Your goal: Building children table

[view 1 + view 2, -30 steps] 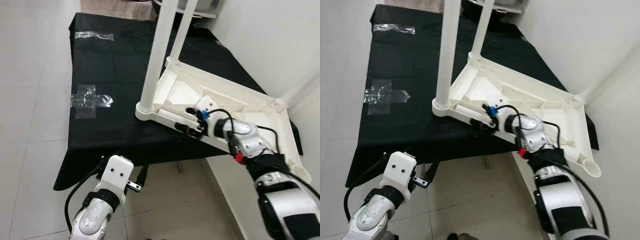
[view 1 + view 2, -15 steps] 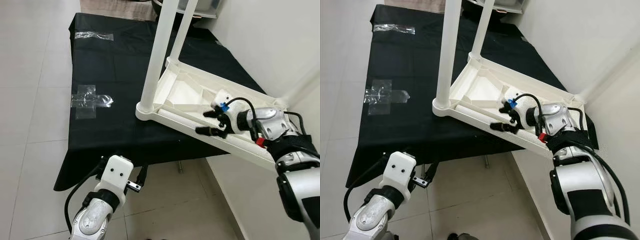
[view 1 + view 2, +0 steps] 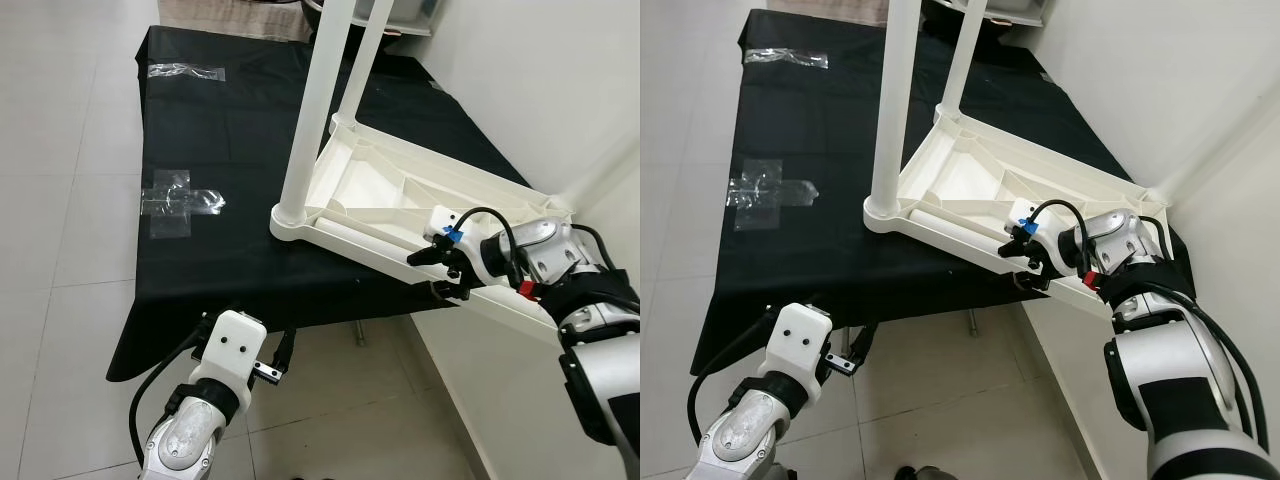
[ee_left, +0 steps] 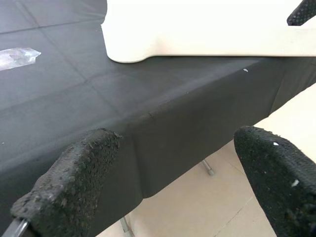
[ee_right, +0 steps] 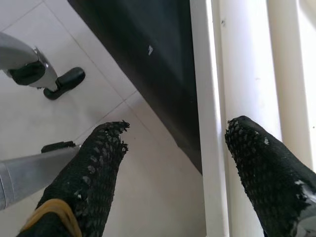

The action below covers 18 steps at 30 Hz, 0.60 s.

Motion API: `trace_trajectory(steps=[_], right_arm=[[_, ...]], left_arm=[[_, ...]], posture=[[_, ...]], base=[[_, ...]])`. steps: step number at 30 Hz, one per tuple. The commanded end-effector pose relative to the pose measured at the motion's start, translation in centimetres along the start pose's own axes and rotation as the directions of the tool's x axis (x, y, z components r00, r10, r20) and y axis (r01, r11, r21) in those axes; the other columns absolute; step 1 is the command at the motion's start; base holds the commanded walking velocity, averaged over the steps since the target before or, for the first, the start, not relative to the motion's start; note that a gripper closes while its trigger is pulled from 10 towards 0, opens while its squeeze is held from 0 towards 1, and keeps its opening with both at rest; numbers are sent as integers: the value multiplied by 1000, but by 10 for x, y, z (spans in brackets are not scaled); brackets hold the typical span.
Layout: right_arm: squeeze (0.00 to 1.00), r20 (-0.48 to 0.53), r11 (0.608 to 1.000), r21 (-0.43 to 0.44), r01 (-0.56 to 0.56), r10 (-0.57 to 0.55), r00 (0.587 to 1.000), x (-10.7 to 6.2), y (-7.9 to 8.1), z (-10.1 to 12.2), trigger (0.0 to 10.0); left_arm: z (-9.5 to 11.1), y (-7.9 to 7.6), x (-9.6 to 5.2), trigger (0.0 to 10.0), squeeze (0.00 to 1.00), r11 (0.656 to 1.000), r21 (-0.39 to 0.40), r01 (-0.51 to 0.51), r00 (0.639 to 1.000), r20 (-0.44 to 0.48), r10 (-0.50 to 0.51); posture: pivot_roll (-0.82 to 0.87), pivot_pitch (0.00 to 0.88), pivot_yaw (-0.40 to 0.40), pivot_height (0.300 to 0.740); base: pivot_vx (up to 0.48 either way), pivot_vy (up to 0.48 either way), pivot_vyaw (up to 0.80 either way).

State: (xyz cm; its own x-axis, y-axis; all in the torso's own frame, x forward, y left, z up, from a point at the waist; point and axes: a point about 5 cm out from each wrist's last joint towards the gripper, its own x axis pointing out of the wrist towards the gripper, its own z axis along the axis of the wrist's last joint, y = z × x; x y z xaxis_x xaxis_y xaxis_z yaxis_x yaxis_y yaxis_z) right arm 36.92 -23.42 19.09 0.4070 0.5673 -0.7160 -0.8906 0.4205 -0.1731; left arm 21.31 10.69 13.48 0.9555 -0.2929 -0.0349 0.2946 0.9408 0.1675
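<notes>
A white plastic children's table lies upside down on a black-covered table. Two white legs stand upright from its far-left corners. A loose white leg lies inside it along the near rim. My right gripper is open and straddles that near rim; in the right wrist view one of its fingers hangs over the floor and the other lies against the white plastic. My left gripper hangs open below the black table's front edge, with nothing between its fingers.
Clear tape pieces lie on the black cloth to the left. A white wall runs close along the right. Pale tiled floor surrounds the table.
My right gripper has drawn away from the lying leg inside the tabletop, swung right, and now sits open over the near rim. The left arm has not moved.
</notes>
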Motion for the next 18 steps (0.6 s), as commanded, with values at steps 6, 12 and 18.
trace_trajectory(steps=[6,12,18], right_arm=[[0,-105,1000,8,22,-21,994,3,2,-15,10000],[0,-165,999,-25,44,-48,985,13,3,-16,10000],[0,-153,993,-71,89,-99,983,20,1,-4,0]], left_arm=[[-5,-3,-1,10000,0,1000,-14,13,1000,-19,-13],[-4,-3,-2,10000,0,1000,-10,14,1000,-19,-14],[-3,-3,-4,10000,0,1000,-9,13,1000,-20,-13]], posture=[[101,139,-216,740],[101,147,-213,740],[101,154,-214,740]], base=[[0,0,0],[0,0,0],[0,0,0]])
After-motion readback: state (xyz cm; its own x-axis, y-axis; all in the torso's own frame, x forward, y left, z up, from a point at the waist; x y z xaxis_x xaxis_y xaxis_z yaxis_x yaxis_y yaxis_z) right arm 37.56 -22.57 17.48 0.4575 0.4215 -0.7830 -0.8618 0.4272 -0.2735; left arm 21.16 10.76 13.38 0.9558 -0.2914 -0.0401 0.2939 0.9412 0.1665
